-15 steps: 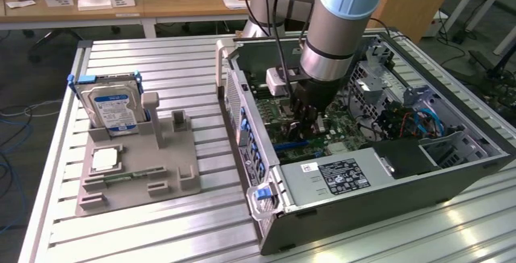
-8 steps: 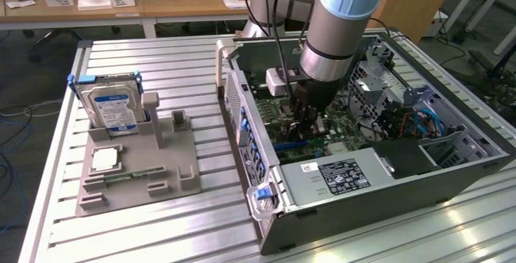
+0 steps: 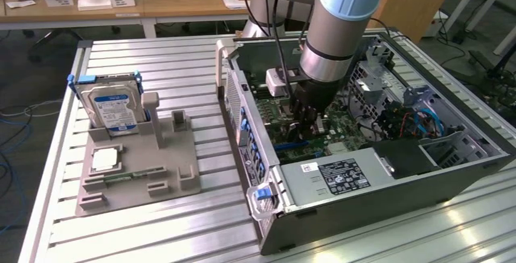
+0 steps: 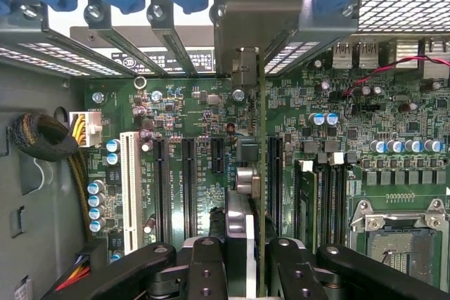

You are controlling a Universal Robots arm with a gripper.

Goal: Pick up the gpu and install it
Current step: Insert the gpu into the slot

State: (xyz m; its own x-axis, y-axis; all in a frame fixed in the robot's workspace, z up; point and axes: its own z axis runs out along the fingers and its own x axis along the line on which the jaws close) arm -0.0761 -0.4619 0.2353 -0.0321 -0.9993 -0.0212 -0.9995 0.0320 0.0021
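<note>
I see the arm reaching down into the open computer case [image 3: 387, 172], which lies on its side on the slatted metal desk [image 3: 145, 239]. The end effector [image 3: 310, 131] sits low inside the case, just above the green motherboard [image 3: 342, 139].

In the wrist view, the end effector [image 4: 242, 254] is pinching the gpu [image 4: 252, 159] between its black fingers [image 4: 204, 265]. The card is held edge-on, appearing as a thin slab running from the fingers toward the rear slot brackets [image 4: 169, 33]. It stands over the row of black expansion slots [image 4: 188, 173] on the motherboard [image 4: 337, 138]. I cannot tell whether its lower edge is already touching a slot.

On the exterior view's left, well apart from the case, a grey parts fixture [image 3: 137, 172] rests on the desk. A silver hard drive [image 3: 117, 109] with a blue-white label stands upright in it. The power supply [image 3: 342, 175] occupies the near corner of the case.
</note>
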